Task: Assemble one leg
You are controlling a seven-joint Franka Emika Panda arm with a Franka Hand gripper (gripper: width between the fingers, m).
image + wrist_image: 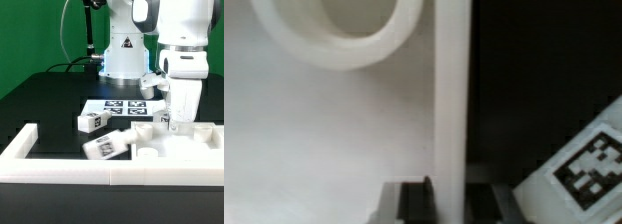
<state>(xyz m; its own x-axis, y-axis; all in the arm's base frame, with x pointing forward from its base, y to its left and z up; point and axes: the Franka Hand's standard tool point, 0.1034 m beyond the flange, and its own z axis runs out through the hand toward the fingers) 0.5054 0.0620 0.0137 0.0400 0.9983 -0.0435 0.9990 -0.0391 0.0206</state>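
Several short white legs with black-and-white tags lie on the black table: one leg beside the marker board, a second leg nearer the front wall, and a third leg just left of my gripper in the exterior view. My gripper points straight down at the far edge of the large white panel. In the wrist view my gripper straddles the panel's thin edge, with the dark fingers pressed on both sides. A tagged leg lies close beside it.
The marker board lies behind the legs. The long white L-shaped border wall runs along the front and up the exterior view's left. The robot base stands at the back. A round hole shows in the panel.
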